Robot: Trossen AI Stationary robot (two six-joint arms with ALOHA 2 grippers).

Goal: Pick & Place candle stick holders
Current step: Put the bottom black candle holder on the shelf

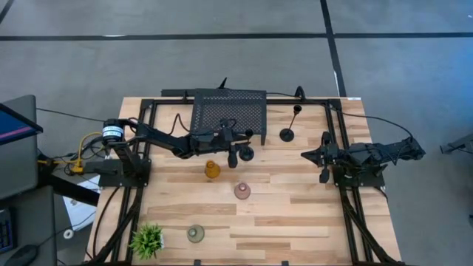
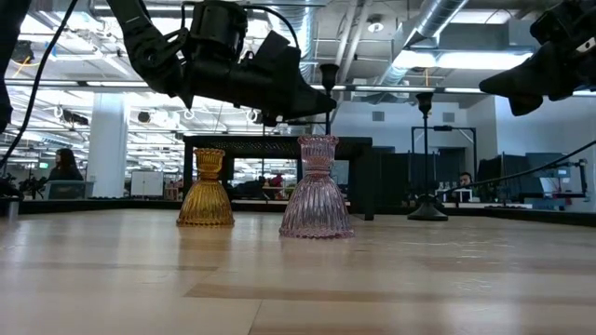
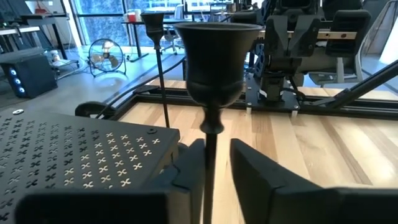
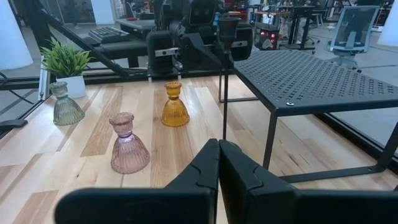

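Note:
A tall black holder stands upright by the mesh stand's near edge, its base [image 1: 247,154] near my left gripper [image 1: 238,151]. Its cup [image 3: 214,56] rises above the fingers. My left gripper [image 3: 217,155] is nearly closed, one finger on each side of the thin stem [image 3: 210,168]. Its base is hidden behind the pink holder in the low view, so I cannot tell whether it rests on the table. The second tall black holder [image 1: 287,133] stands on its round base farther right. The amber [image 1: 212,169], pink [image 1: 242,191] and grey-green [image 1: 195,233] holders stand on the table. My right gripper [image 1: 310,155] is shut and empty at the right. My left gripper has the holder's stem [image 3: 210,177], below the cup, between its two fingers, which come level from the table's left and lie across it. The stem runs close along one finger [image 3: 189,174]. A gap shows between the stem and the other finger [image 3: 252,180]. I cannot tell whether either touches.
The black mesh stand [image 1: 229,109] stands at the far middle, just behind my left gripper. A small green plant [image 1: 148,240] stands at the near left corner. Bare wood lies at the near right. People sit in the room behind.

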